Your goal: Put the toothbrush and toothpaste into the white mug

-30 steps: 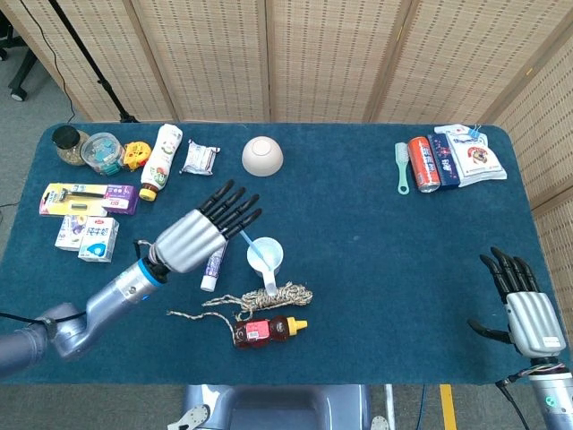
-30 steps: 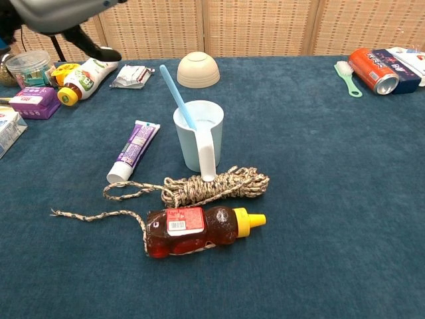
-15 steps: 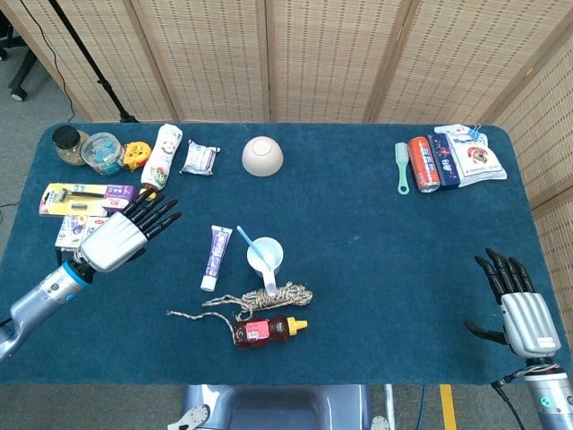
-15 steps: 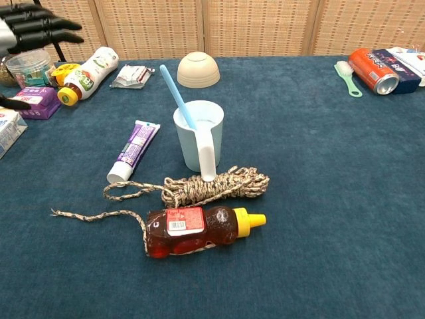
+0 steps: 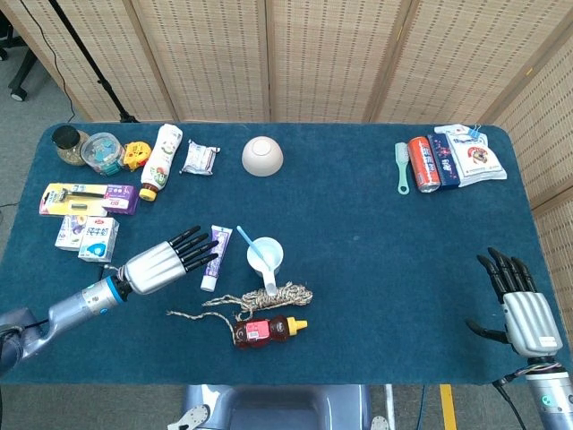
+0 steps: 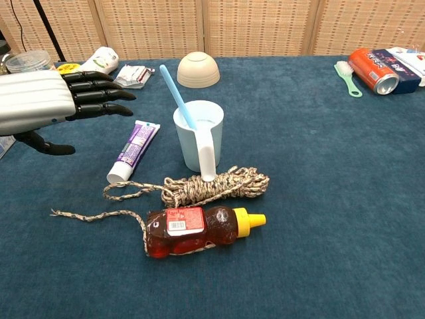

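Observation:
The white mug [image 5: 266, 256] [image 6: 198, 135] stands upright near the table's middle, with the light blue toothbrush [image 5: 245, 242] [image 6: 176, 96] leaning inside it. The purple-and-white toothpaste tube [image 5: 214, 256] [image 6: 133, 149] lies flat just left of the mug. My left hand [image 5: 164, 264] [image 6: 50, 101] hovers open left of the tube, fingers stretched toward it, touching nothing. At the near right table edge, my right hand [image 5: 522, 307] is open with fingers spread and empty, seen only in the head view.
A coiled rope [image 6: 206, 186] and a honey bear bottle [image 6: 199, 229] lie in front of the mug. An upturned bowl [image 5: 262, 155] sits behind it. Boxes, a bottle and jars [image 5: 98, 150] crowd the left; a can, brush and packets [image 5: 439, 161] sit far right.
My left hand swung away left from over the toothpaste, then came back low toward the tube. The mug, toothbrush and tube have not moved. The right hand barely shifted.

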`<state>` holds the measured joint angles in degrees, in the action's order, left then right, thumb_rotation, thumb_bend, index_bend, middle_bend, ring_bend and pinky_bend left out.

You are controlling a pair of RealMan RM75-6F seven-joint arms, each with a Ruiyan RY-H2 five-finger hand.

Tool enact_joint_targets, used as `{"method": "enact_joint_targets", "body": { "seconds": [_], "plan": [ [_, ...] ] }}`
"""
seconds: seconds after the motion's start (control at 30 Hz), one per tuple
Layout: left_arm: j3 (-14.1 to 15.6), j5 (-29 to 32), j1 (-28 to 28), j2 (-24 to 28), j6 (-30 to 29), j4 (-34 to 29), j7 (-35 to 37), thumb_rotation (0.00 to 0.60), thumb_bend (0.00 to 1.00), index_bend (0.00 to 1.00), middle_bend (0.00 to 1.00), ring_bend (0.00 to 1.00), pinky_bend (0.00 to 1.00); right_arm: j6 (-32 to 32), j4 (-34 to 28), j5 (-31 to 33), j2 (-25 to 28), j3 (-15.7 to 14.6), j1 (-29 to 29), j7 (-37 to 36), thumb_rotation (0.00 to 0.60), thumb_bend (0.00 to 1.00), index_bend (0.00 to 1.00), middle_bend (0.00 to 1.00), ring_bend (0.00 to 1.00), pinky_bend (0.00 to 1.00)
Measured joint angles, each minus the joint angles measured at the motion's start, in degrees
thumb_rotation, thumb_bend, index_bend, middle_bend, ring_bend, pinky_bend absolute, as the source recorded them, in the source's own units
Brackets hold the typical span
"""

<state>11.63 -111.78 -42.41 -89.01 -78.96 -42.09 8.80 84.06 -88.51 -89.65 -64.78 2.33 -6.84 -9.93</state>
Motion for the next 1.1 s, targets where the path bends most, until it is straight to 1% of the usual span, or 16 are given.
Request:
{"method": "enact_joint_targets", "body": {
  "seconds": [0.07, 0.13, 0.3, 0.43, 0.6, 1.0, 1.1],
  "plan": [
    [0.0, 0.0, -0.5, 0.0, 1.3, -0.8, -0.4, 0.600, 0.33, 0.16, 0.00, 0.00, 0.05, 0.0, 0.0, 0.0, 0.0, 0.0, 0.0, -0.1, 0.600, 0.00, 0.00, 0.00, 0.00, 0.00],
    [0.1, 0.2, -1.1, 0.0, 3.4, -1.7, -0.9, 0.600, 0.35, 0.16, 0.00, 0.00, 0.05, 0.0, 0.1, 0.1, 0.0, 0.0, 0.0, -0.1, 0.600, 0.00, 0.00, 0.00, 0.00, 0.00],
    [0.0, 0.9, -3.2, 0.1, 9.4, -5.6, -3.7, 0.600, 0.35, 0.18, 0.00, 0.00, 0.05, -0.1, 0.2, 0.3, 0.1, 0.1, 0.0, -0.3, 0.600, 0.00, 0.00, 0.00, 0.00, 0.00],
    [-0.1, 1.3, -4.6, 0.0, 12.2, -7.7, -6.2, 0.600, 0.35, 0.18, 0.00, 0.00, 0.05, 0.0, 0.3, 0.4, 0.1, 0.2, 0.0, -0.5, 0.600, 0.00, 0.00, 0.00, 0.00, 0.00],
    [-0.3, 2.0, -5.3, -0.9, 14.8, -7.9, -7.4, 0.600, 0.35, 0.18, 0.00, 0.00, 0.05, -0.2, 0.4, 0.5, 0.1, 0.2, 0.0, -0.8, 0.600, 0.00, 0.00, 0.00, 0.00, 0.00],
    [-0.3, 2.7, -7.1, -4.5, 18.4, -5.7, -8.7, 0.600, 0.35, 0.18, 0.00, 0.00, 0.05, -0.4, 0.6, 0.6, 0.1, 0.3, -0.1, -0.9, 0.600, 0.00, 0.00, 0.00, 0.00, 0.00],
    [-0.2, 2.7, -7.3, -5.3, 19.1, -4.9, -8.8, 0.600, 0.35, 0.18, 0.00, 0.00, 0.08, -0.5, 0.6, 0.6, 0.1, 0.2, -0.1, -0.9, 0.600, 0.00, 0.00, 0.00, 0.00, 0.00]
  ]
}}
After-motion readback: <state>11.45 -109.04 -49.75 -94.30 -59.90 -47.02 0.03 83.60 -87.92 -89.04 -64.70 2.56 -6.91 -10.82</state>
